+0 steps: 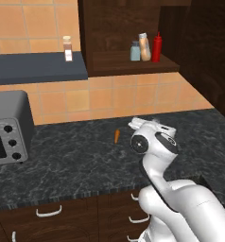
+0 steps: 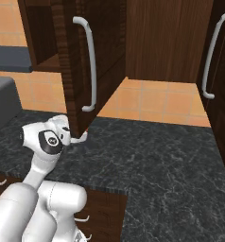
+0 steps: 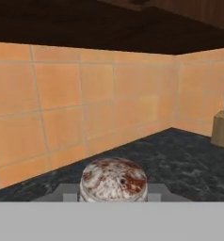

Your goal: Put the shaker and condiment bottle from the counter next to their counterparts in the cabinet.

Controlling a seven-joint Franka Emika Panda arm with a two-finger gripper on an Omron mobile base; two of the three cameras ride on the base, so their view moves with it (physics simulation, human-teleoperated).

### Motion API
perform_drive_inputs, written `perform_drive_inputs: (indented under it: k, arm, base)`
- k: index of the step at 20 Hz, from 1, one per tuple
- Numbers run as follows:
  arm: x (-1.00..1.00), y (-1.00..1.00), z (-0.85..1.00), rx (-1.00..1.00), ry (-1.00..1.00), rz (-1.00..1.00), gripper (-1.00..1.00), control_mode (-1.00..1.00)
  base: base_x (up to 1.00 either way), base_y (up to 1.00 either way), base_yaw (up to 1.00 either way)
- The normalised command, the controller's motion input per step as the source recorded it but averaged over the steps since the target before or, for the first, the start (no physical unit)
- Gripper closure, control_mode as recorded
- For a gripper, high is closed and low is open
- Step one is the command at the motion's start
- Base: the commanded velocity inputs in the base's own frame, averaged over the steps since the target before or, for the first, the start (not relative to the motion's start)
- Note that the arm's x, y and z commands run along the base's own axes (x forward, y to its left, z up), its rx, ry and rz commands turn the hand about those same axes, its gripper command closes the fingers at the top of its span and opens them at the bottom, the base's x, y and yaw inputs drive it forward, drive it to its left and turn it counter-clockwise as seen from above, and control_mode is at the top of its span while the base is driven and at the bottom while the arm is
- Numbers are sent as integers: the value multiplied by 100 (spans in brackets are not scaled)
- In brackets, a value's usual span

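Observation:
Close in the hand view is the shaker [image 3: 113, 181], its round silver cap speckled with rust-red and its body hidden below. My gripper [image 3: 113, 194] is shut on the shaker, with a grey finger [image 3: 63, 194] on either side of the cap. Whether it rests on the black counter [image 3: 180, 164] or is lifted, I cannot tell. On the cabinet's shelf [image 1: 128, 64] the red condiment bottle [image 1: 156, 47] stands upright at the right. Beside it are the counterparts, a tan bottle [image 1: 144, 46] and a pale blue-grey shaker [image 1: 135, 51]. My arm [image 1: 152, 142] bends low over the counter [image 1: 76, 160].
A grey toaster oven [image 1: 8, 127] sits at the counter's left. A small orange object [image 1: 116, 136] lies just left of the arm. A clear jar [image 1: 67, 48] stands on the dark-blue wall shelf [image 1: 36, 68]. The open cabinet door [image 2: 93, 61] hangs above my arm. A knife block [image 3: 222, 127] is at the right.

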Motion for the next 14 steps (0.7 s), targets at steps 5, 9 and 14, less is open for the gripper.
perform_drive_inputs:
  k: [5, 9, 14]
  arm:
    - [0, 20, 71, -8, -6, 28, 100, -100]
    - [0, 25, 72, -9, -6, 26, 100, -100]
    - [0, 20, 8, -1, 0, 6, 100, -100]
  base:
    - [0, 0, 0]
    - [0, 0, 0]
    - [0, 0, 0]
